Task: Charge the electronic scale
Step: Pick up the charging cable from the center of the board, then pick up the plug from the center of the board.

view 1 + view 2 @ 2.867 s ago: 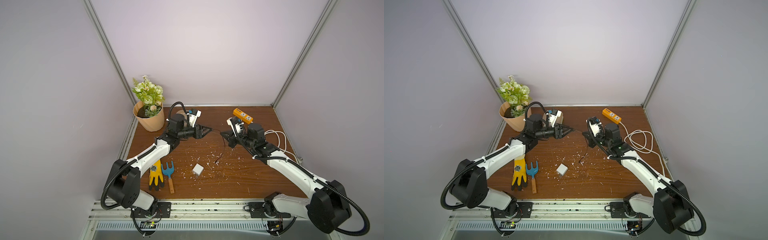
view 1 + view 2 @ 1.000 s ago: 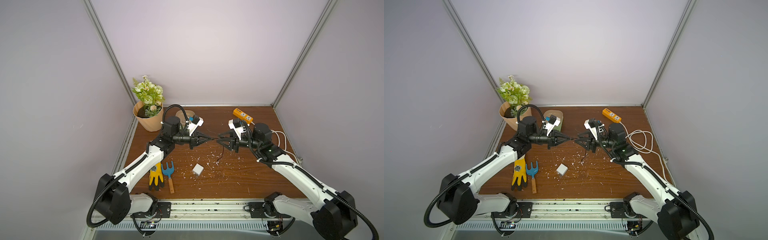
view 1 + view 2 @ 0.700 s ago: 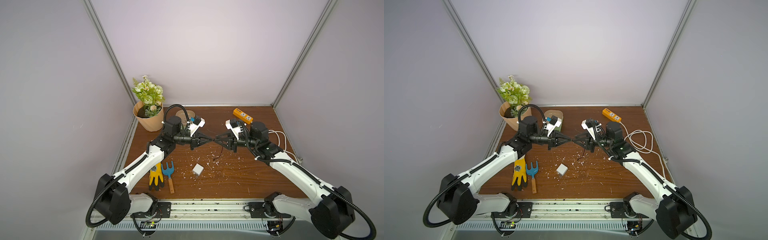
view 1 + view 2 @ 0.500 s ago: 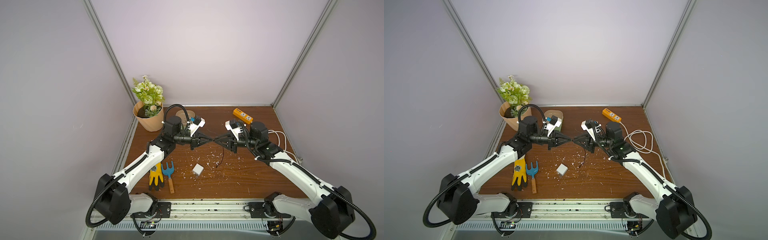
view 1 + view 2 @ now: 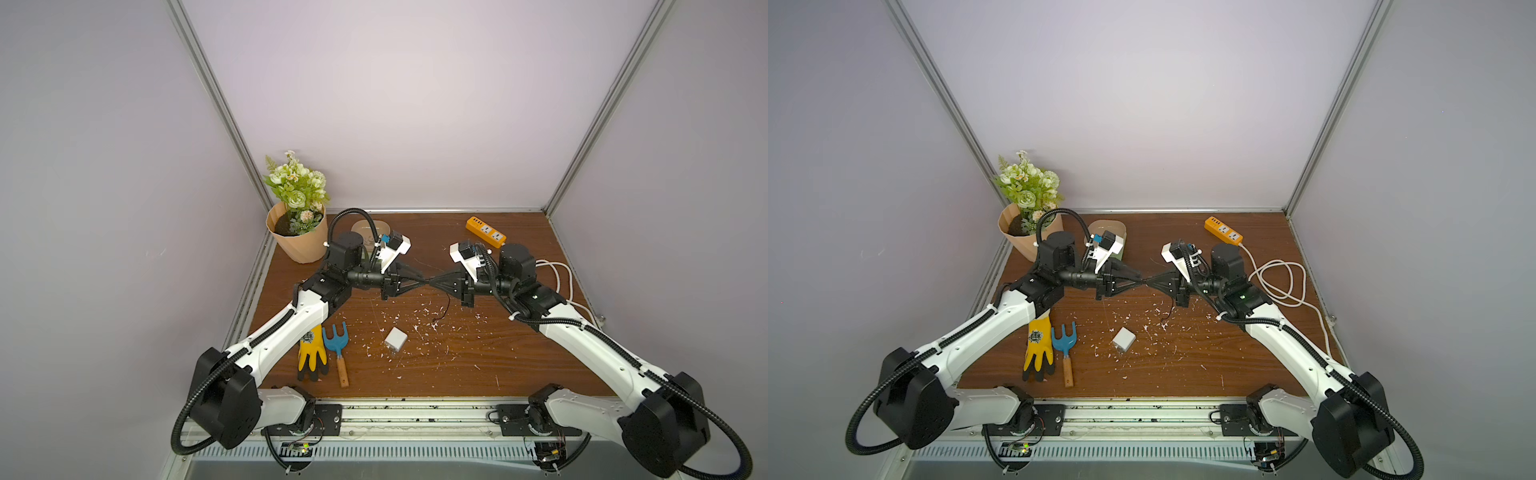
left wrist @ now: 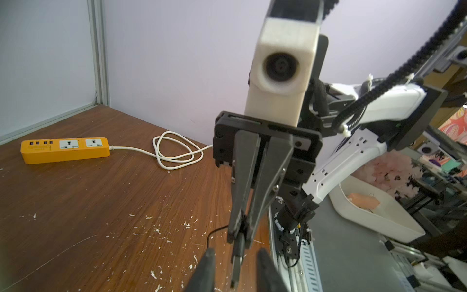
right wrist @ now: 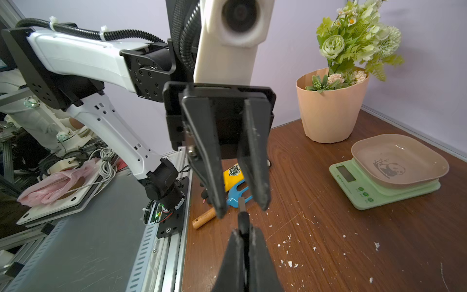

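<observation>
Right gripper (image 7: 243, 233) and left gripper (image 6: 236, 254) meet tip to tip above the table (image 5: 436, 374).
The right one is clamped narrow on a black plug (image 7: 242, 217). The left one's jaws stand half spread either side of the plug's free end, not touching it. The scale (image 7: 364, 188) sits on the table behind the left gripper, near the pot (image 7: 328, 113).

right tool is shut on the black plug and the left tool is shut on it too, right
Not quite. The left tool is open: in the right wrist view its jaws stand apart on either side of the black plug. The right tool is shut on the plug, as you say.
</observation>
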{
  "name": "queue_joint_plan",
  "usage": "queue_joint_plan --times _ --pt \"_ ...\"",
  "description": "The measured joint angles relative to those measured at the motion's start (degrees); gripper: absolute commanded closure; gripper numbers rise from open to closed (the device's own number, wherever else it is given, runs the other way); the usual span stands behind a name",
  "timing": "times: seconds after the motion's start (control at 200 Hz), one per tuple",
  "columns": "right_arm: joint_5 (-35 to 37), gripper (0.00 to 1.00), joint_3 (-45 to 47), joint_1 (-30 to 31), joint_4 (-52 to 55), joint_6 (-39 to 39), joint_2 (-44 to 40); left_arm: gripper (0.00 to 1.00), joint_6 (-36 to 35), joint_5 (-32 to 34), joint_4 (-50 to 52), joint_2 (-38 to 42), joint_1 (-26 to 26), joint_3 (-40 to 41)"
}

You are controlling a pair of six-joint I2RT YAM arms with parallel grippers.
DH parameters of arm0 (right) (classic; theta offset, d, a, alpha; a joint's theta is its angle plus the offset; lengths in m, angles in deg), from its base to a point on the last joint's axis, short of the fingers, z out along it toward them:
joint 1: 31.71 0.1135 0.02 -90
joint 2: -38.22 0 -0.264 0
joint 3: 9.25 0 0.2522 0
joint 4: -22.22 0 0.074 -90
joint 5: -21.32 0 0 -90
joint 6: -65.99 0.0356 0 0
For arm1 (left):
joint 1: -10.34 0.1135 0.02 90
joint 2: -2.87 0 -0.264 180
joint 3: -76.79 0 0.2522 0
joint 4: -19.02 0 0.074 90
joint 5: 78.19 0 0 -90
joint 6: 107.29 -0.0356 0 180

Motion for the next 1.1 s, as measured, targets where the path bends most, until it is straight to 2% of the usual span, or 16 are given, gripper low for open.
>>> queue_joint_plan --times 0.17,0.42,0.52,0.701,0.881,1.096 --pt "1.88 1.00 0.13 -0.48 0.33 0.07 0.00 0.18 2.38 7.74 -1.01 2.40 0.00 1.05" --pt "2.40 1.00 2.45 -7.91 -1.27 4.90 0.00 0.13 5.92 27.04 -2.08 8.87 -1.22 8.13" --pt "2.03 1.00 2.51 -11.30 -1.60 7.23 0.22 0.10 6.25 35.47 0.52 8.04 -4.13 11.04" --pt "1.70 1.00 2.51 -14.27 -1.55 9.49 1.95 0.03 7.32 49.27 7.74 4.57 -13.00 16.20" --pt "1.70 1.00 2.51 -14.27 -1.18 10.03 2.97 0.01 9.88 57.33 13.62 3.91 -16.85 20.33" --pt "1.68 1.00 2.51 -14.27 -0.50 9.99 3.37 0.06 12.28 60.63 17.07 3.74 -17.35 23.34"
